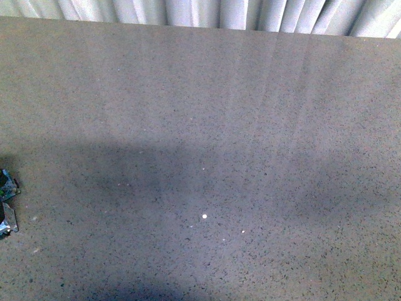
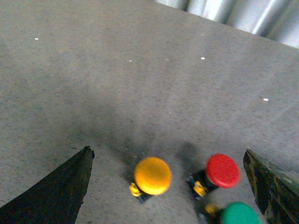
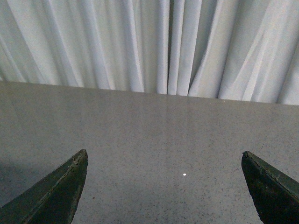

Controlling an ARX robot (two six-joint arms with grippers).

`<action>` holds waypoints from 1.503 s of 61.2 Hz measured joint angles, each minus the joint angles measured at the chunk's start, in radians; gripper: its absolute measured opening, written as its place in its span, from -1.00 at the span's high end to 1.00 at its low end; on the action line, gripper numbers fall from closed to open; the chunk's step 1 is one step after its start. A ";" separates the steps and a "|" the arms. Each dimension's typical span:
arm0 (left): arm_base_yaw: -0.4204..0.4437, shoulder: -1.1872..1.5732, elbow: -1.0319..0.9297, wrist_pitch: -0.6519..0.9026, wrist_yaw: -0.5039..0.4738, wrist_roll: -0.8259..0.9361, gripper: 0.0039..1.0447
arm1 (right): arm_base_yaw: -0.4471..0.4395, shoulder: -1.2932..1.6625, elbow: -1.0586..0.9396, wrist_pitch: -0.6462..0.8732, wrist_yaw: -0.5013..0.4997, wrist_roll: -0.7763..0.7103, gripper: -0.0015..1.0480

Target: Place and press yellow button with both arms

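In the left wrist view the yellow button point(image 2: 152, 175) stands upright on the grey table, its glossy round cap over a black collar with a small yellow side tab. My left gripper point(image 2: 168, 175) hangs open above it, and the button lies between the two dark fingers, nearer one of them point(image 2: 56, 191). Small dark objects on the table show at the left edge of the front view. The button is out of the front view. My right gripper point(image 3: 163, 179) is open over bare table with nothing between its fingers.
A red button point(image 2: 222, 171) and a green button point(image 2: 239, 214) stand close beside the yellow one, near the other left finger point(image 2: 271, 186). A white curtain point(image 3: 149, 44) hangs behind the far edge of the speckled grey table point(image 1: 207, 125).
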 joint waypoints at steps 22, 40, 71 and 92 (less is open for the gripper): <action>-0.003 0.380 0.022 0.245 0.014 0.082 -0.83 | 0.000 0.000 0.000 0.000 0.000 0.000 -0.82; -0.005 0.513 0.034 0.326 0.015 0.091 -0.83 | 0.000 0.000 0.000 0.000 0.000 0.000 -0.82; -0.050 0.656 0.068 0.405 -0.021 0.093 -0.83 | 0.000 0.000 0.000 0.000 0.000 0.000 -0.82; -0.050 0.687 0.098 0.410 -0.032 0.090 -0.83 | 0.000 0.000 0.000 0.000 0.000 0.000 -0.82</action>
